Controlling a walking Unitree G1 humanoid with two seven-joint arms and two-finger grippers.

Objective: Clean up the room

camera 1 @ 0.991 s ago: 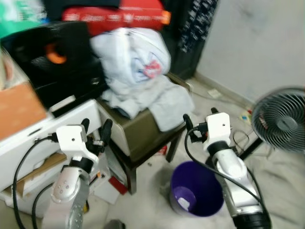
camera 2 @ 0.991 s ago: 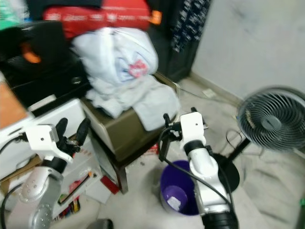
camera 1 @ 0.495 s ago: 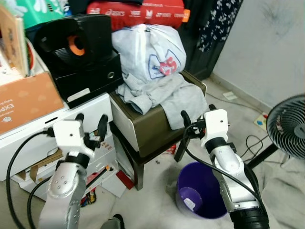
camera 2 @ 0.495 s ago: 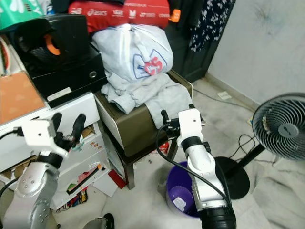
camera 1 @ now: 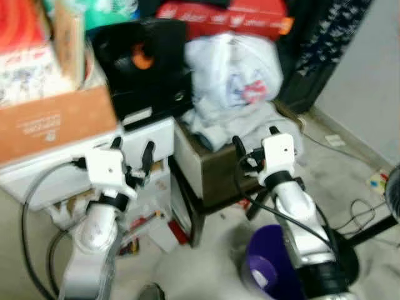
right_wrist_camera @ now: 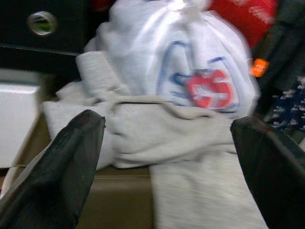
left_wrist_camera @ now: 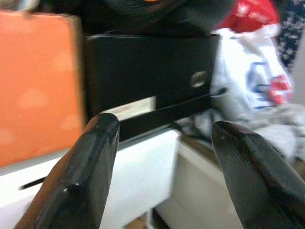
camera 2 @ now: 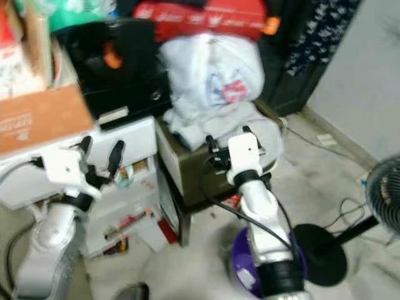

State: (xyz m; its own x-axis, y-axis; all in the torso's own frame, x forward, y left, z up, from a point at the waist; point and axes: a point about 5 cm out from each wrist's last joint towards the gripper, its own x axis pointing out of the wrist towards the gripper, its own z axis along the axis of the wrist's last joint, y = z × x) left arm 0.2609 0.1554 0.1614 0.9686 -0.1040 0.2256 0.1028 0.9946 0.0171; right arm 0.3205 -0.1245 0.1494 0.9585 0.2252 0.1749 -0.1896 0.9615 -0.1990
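Your right gripper (camera 1: 251,145) is raised with its two black fingers spread wide and nothing between them, held just in front of the grey garment (right_wrist_camera: 190,157) that spills over the brown stool (camera 1: 215,177). A tied white plastic bag (right_wrist_camera: 190,67) with a red and blue logo sits on that garment. Your left gripper (camera 1: 132,153) is likewise spread and empty, facing the white drawer unit (left_wrist_camera: 143,167) and the black box (left_wrist_camera: 143,71) on top of it, with an orange cardboard box (camera 1: 56,122) beside the black one. Below your right arm, a purple bin (camera 1: 265,269) stands on the floor near the stool's legs.
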